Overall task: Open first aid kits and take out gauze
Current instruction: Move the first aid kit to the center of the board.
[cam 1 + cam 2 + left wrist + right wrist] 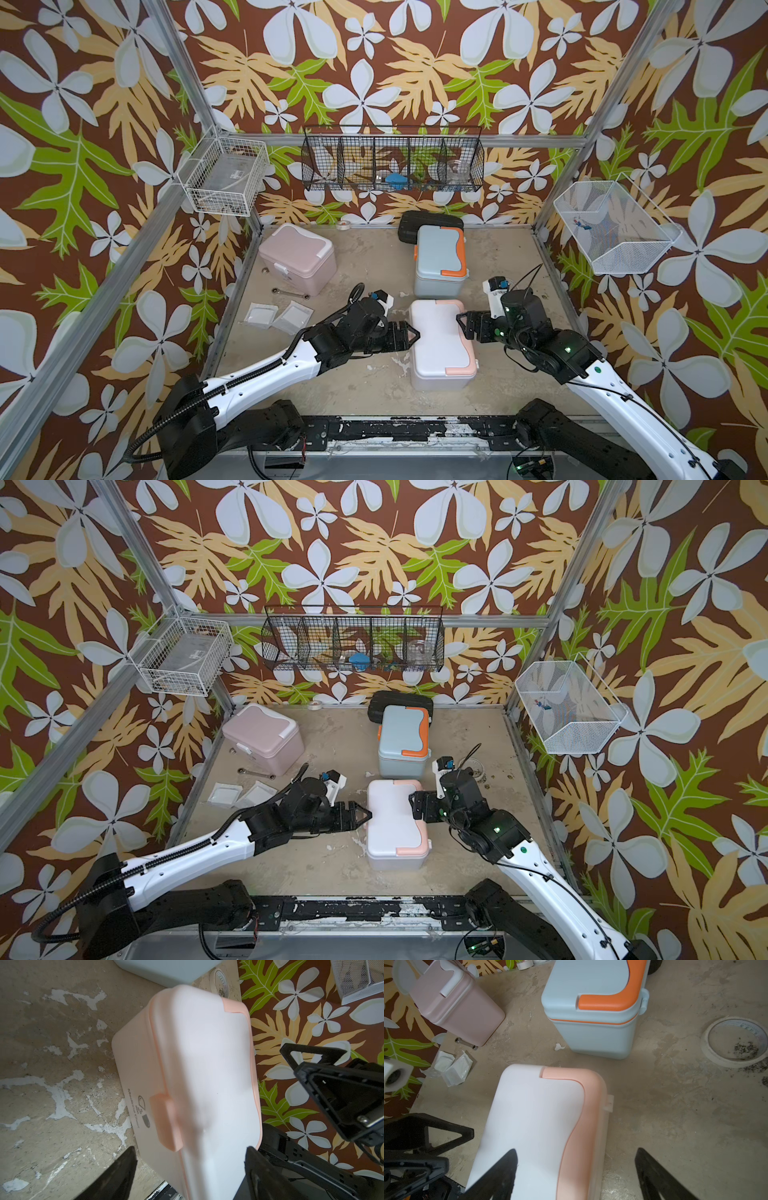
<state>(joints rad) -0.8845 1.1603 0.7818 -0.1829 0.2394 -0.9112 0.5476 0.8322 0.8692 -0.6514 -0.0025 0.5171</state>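
White kit (441,345) between left pincer (415,332), right pincer (462,322); both spread, seemingly untouching.

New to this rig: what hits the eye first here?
The loud floral wallpaper on every wall. At front centre, a closed white kit with peach trim sits between the left hand and right hand, both open. Two gauze packets lie on the table left of it, near the pink kit.

Top views look down; both wrist views closely face white kit (207,1064).
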